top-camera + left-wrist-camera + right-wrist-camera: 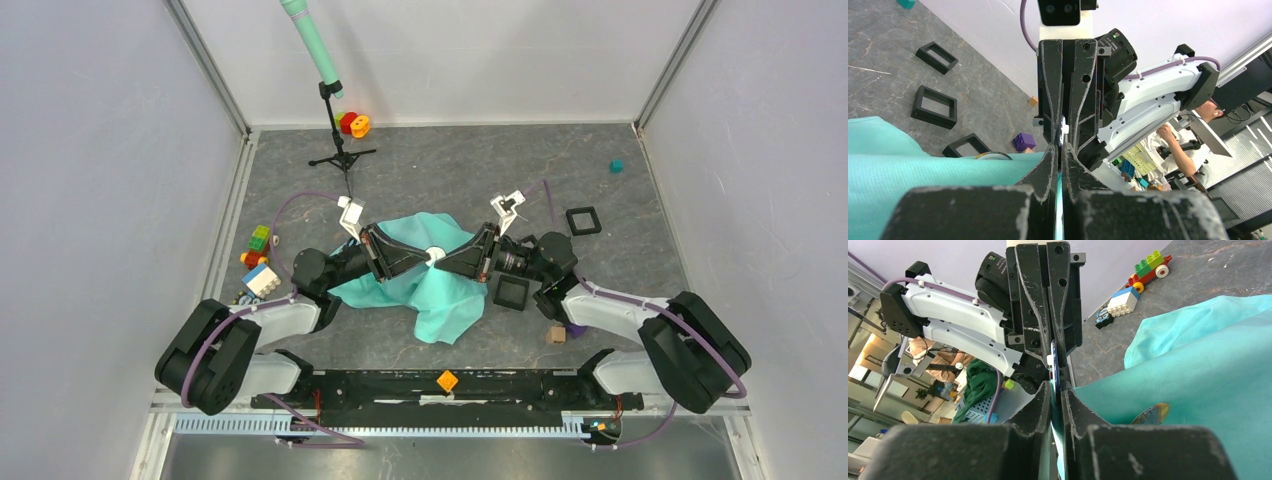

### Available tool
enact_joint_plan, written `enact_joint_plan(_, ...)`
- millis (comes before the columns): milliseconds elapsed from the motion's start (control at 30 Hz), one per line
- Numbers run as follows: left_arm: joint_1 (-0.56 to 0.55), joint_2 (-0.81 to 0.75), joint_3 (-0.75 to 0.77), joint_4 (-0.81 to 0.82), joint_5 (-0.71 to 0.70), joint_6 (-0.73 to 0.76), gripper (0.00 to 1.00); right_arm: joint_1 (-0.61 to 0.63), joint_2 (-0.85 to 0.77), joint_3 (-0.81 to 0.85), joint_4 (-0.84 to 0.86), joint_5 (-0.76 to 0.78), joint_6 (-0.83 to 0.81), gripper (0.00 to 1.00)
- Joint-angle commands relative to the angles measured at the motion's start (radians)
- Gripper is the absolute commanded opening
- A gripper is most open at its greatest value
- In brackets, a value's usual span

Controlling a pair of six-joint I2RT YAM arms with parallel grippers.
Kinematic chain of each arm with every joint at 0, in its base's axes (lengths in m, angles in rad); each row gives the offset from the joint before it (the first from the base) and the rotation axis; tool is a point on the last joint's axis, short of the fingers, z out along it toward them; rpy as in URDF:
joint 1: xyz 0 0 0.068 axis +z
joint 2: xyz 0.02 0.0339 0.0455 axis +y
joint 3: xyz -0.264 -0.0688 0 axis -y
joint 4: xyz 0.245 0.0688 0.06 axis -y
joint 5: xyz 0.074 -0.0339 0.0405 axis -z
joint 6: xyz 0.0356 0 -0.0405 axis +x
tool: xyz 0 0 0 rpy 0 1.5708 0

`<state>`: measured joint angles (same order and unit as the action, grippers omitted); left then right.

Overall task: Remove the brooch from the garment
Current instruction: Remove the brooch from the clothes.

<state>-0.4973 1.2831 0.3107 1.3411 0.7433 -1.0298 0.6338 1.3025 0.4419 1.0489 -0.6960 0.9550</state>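
Black square frames point(934, 106): 3 in L-wrist view, each w/ bare tabletop point(450, 170) showing through. From above only 2 are plain, both right of centre. One lies just beside the garment's right hem, under the R arm.

Garment point(440, 300) = turquoise tee, bunched mid-tabletop w/ a flap trailing toward the near edge. Both arms are held high over it, tips nose to nose at its middle. Brooch point(436, 255) = small white round piece right betw. the two tips.

L gripper point(425, 256): fingers pressed together, strip of turquoise cloth in the seam (L-wrist view). R gripper point(448, 258): fingers down to a slit w/ a thin dark-blue edge in it, looks like the brooch rim. A shiny round rim point(1150, 414) pokes from under a fold beside the R fingers; can't tell what it is.

Around:
- 1 tripod stand point(340, 150) w/ a mint-green tube point(312, 45), near far edge, left of middle.
- 2 spools, red point(346, 122) + orange point(360, 126), touching, at far edge by the stand.
- 1 teal cube point(616, 166), toward far-right corner, well apart from the rest.
- 3 toy brick pieces by left edge: green brick on a red wheeled base point(1150, 262), blue/white brick point(1123, 301), small dark block point(1103, 320).
- 1 purple cube point(577, 328) + 1 wooden cube point(556, 335), near-right, tucked by the R arm.
- 1 orange piece point(447, 380) on the base rail at the near edge.
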Motion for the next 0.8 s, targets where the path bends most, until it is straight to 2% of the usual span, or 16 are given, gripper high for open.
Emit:
enact_joint_plan(0,-0.012,0.004,0.011,0.048,0.042,0.031,0.02,0.003,0.022,0.046,0.06,-0.003,0.025,0.11)
enact_joint_plan(267,-0.037,-0.015,0.011,-0.005,0.054,0.093,0.02,0.003,0.048,0.06,0.058,-0.011,0.051,0.07)
enact_joint_plan(533,-0.076,-0.117,0.031,-0.261,0.023,0.283,0.02,0.003,0.066,0.075,-0.027,0.005,0.046,0.05)
enact_joint_plan(767,-0.104,-0.171,0.028,-0.368,-0.001,0.381,0.02,0.004,0.1,0.084,0.029,0.005,0.09,0.05)
